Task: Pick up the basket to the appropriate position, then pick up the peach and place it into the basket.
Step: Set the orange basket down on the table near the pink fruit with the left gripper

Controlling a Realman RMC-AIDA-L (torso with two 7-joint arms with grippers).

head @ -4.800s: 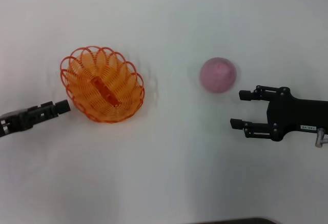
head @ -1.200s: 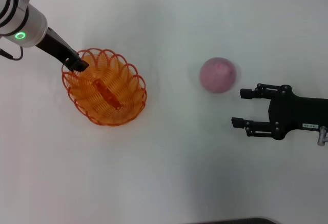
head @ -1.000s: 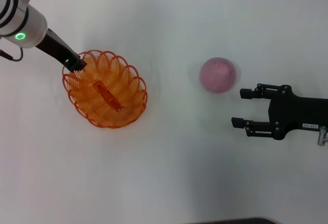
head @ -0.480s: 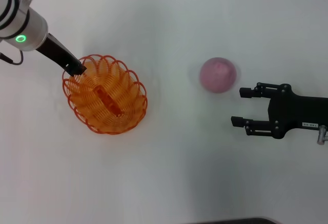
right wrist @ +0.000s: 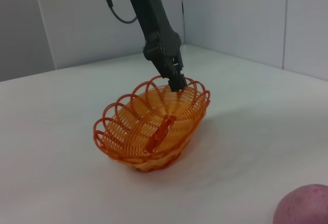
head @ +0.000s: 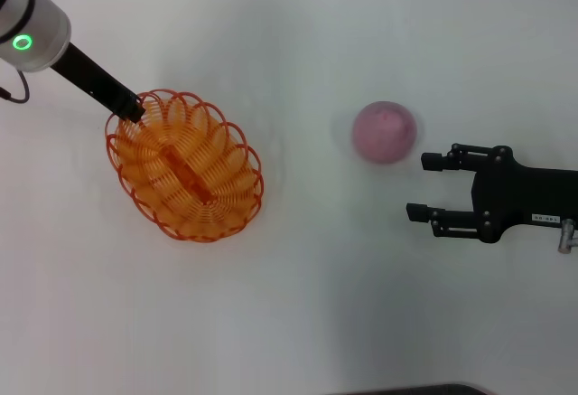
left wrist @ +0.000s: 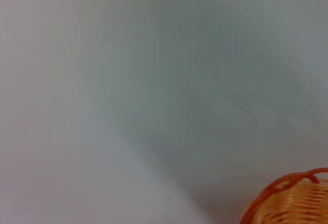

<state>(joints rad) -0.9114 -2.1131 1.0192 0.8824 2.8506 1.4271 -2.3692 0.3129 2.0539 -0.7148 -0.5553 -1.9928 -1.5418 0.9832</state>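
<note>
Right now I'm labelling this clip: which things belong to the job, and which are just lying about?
Job:
- basket, rim gripped by left gripper
- peach
- right gripper, open near the peach

Lying about:
- nothing else visible on the white table

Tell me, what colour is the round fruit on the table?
The peach is pink, slightly mottled. The head view shows it best.

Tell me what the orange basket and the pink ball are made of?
The oval orange openwork basket looks like plastic wire: thin, evenly coloured loops with a slight shine, bent into a scalloped rim. The round pink peach looks matte and slightly mottled; whether it is real fruit or a foam or plastic model cannot be told.
</note>
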